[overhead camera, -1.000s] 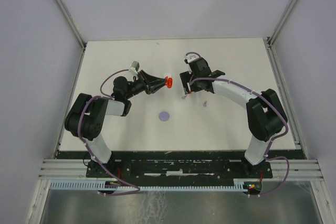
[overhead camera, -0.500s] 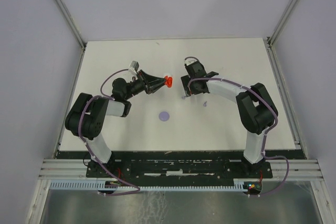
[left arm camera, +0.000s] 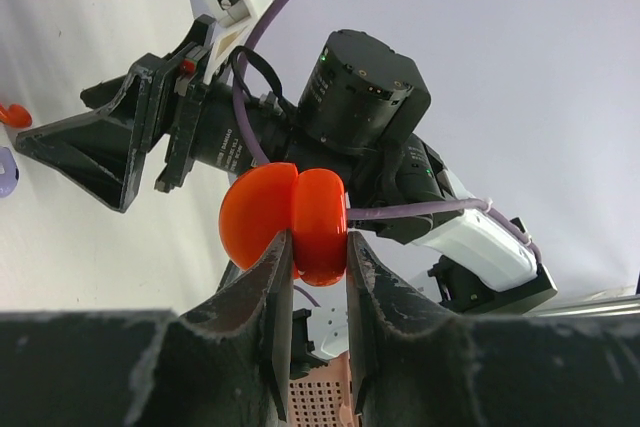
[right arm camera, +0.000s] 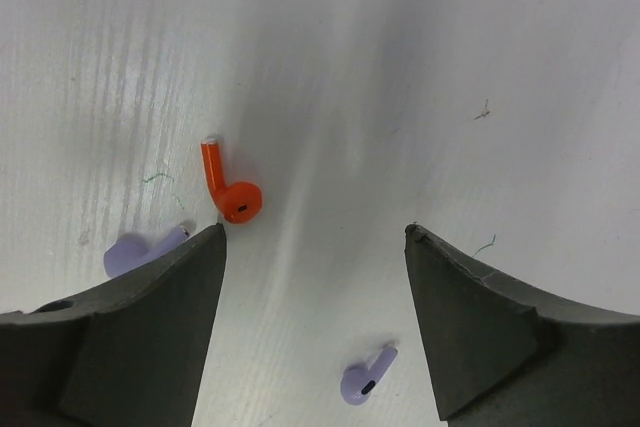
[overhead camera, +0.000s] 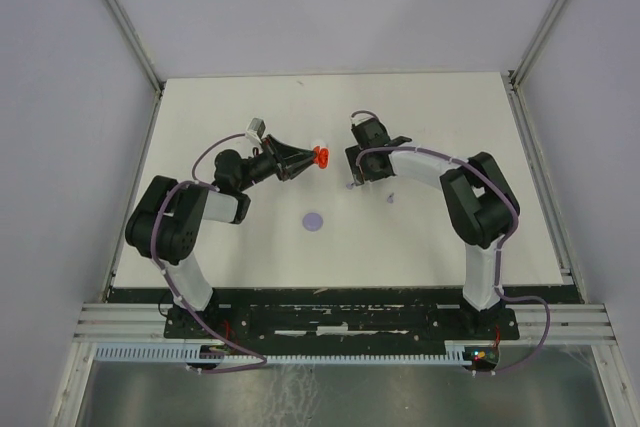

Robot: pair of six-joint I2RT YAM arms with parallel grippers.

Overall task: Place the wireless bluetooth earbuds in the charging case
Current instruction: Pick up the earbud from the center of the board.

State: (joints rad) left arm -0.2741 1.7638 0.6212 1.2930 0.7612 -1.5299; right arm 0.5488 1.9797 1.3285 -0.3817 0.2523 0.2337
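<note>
The charging case (left arm camera: 285, 222) is red-orange, with two rounded halves side by side. My left gripper (left arm camera: 318, 244) is shut on one half and holds it above the table (overhead camera: 322, 156). My right gripper (right arm camera: 315, 229) is open just over the white tabletop, to the right of the case (overhead camera: 352, 163). A red earbud (right arm camera: 228, 190) lies beside its left fingertip. One pale purple earbud (right arm camera: 365, 375) lies between the fingers. Another purple earbud (right arm camera: 140, 252) is partly hidden behind the left finger.
A pale purple disc (overhead camera: 314, 220) lies on the table nearer the arm bases. A purple earbud (overhead camera: 392, 197) rests right of it. Grey walls with metal rails (overhead camera: 125, 22) bound the white table on three sides.
My right arm has folded in, its elbow moving left, and its jaws have narrowed a little. The left arm and the case have stayed put.
</note>
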